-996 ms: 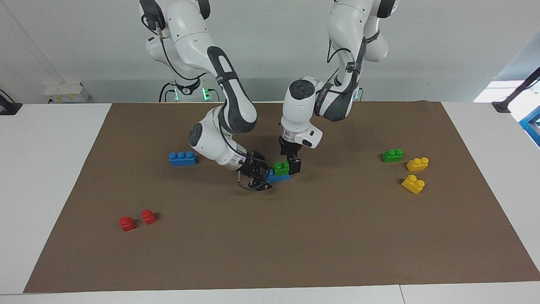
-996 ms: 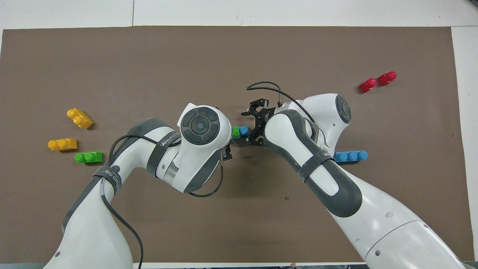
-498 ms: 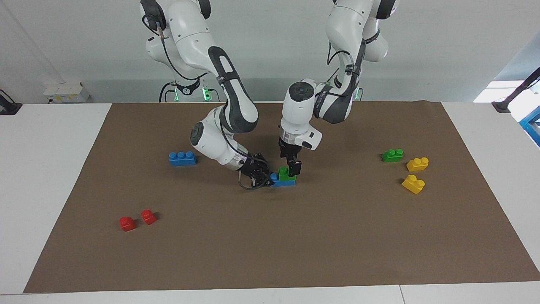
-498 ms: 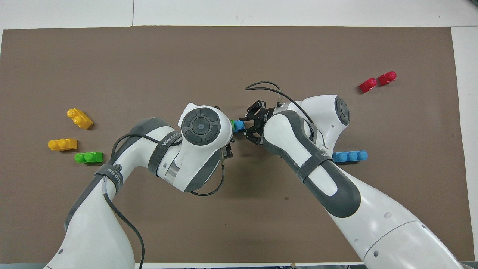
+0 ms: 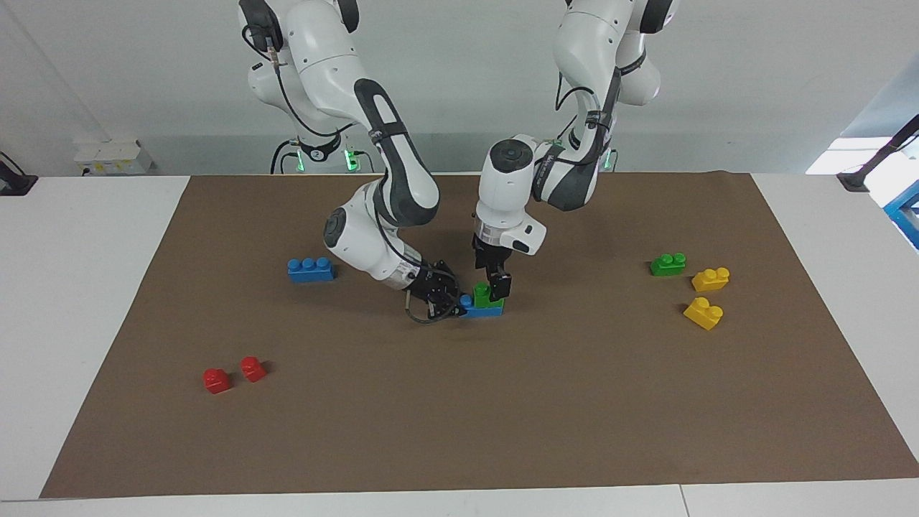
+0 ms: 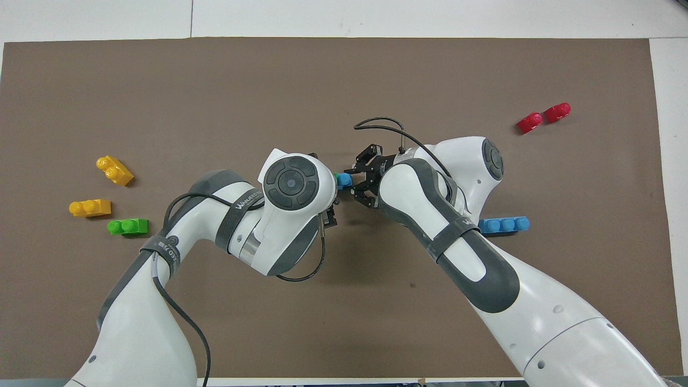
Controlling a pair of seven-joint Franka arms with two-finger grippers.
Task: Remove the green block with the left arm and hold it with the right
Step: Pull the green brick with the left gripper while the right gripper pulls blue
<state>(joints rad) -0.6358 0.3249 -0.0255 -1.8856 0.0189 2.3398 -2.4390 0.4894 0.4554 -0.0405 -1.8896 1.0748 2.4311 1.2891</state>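
At the middle of the brown mat, the right gripper is clenched on the end of a blue plastic studded brick that lies flat on the mat. The left gripper stands upright over the stack with its jaws spread wide, one finger seen beside the small bright green two-stud plastic brick; whether the fingers touch it cannot be told. The green brick is seated on top of the blue brick, toward the end nearer the left arm, and nothing is gripped by the left gripper.

The step in hand is judged to be the left grasp on the green brick while the base is pinned. It would be done well if the left fingers were lowered squarely around the green brick's sides before closing, and if the pull were made straight up, with the blue brick kept pressed down so the stack is not dragged.

Outward, a second blue three-stud brick lies toward the right arm's end, two red bricks lie toward the mat's corner there, and a spare green brick with two yellow bricks lies toward the left arm's end.
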